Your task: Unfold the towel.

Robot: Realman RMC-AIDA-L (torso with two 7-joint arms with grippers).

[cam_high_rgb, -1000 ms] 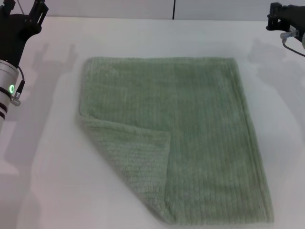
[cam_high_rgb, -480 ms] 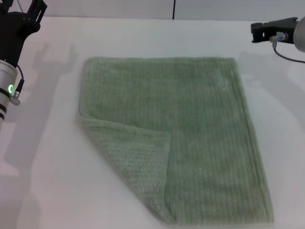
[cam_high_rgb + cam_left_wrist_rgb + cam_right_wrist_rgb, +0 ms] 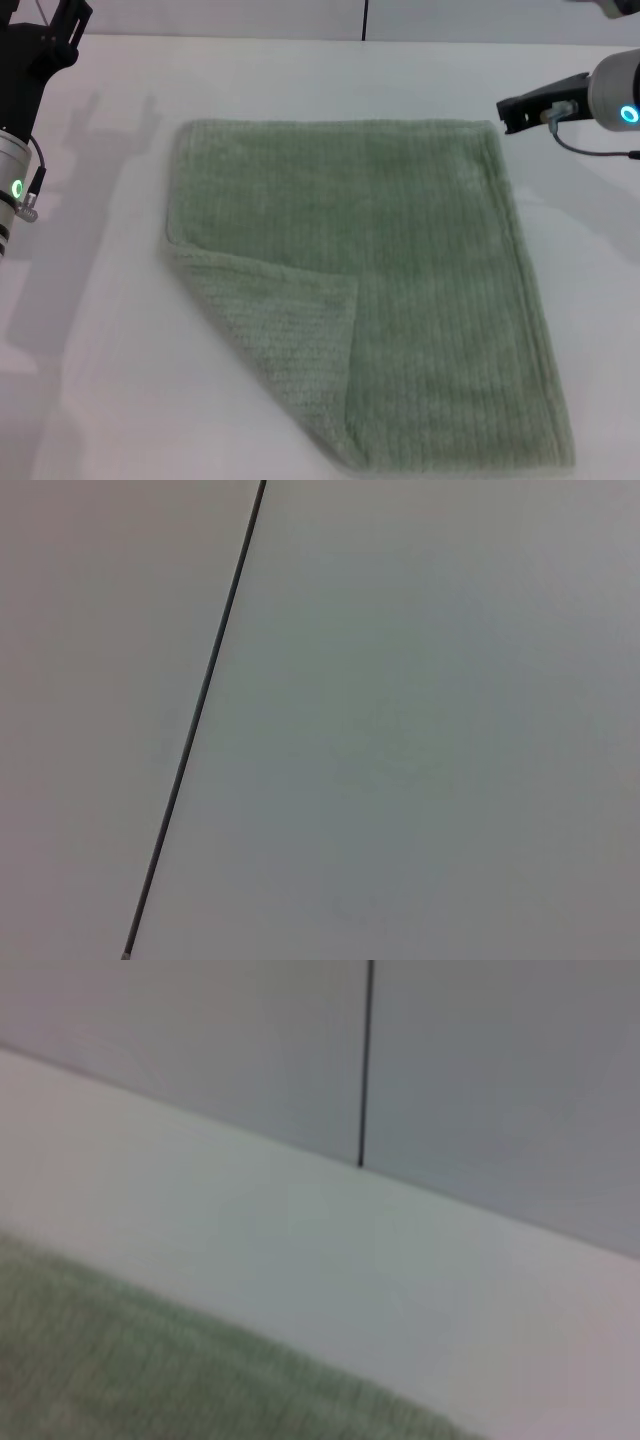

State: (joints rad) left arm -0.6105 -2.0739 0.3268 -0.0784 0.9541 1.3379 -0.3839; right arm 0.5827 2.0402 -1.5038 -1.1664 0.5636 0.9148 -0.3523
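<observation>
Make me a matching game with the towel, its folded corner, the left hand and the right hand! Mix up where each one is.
Things:
1. towel
2. folded corner
3. left hand
4. right hand

Places:
A. beside the towel's far right corner
B. spread over the middle of the table
C. far left, away from the towel
D. turned over at the towel's near left

Pairs: 1-B, 2-D, 3-C, 4-A

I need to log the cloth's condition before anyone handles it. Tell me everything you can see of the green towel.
The sage-green terry towel lies flat on the white table, roughly square, with fine ribbed lines and hemmed edges. Its near left corner is folded over onto the top, showing a paler triangular underside. The rest is spread smooth. Nothing grips it: the right gripper is next to its far right corner, apparently just clear of the cloth, and the left gripper is off beyond its far left corner.
</observation>
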